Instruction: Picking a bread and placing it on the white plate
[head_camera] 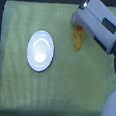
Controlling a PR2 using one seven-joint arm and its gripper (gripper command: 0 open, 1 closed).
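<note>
The gripper [78,26], jaw state untellable, is covering the far end of the bread [77,39], likely light, stiff-crusted and best grasped mid-length, right of the white plate [40,51].

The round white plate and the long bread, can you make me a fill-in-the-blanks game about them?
1. The round, glossy white plate has ____ on it.
2. The long, golden-brown bread lies on the ____ cloth.
3. The bread is toward the exterior view's ____ of the plate.
4. The grey and white robot arm covers the bread's ____ end.

Missing words: nothing; green; right; upper
</note>
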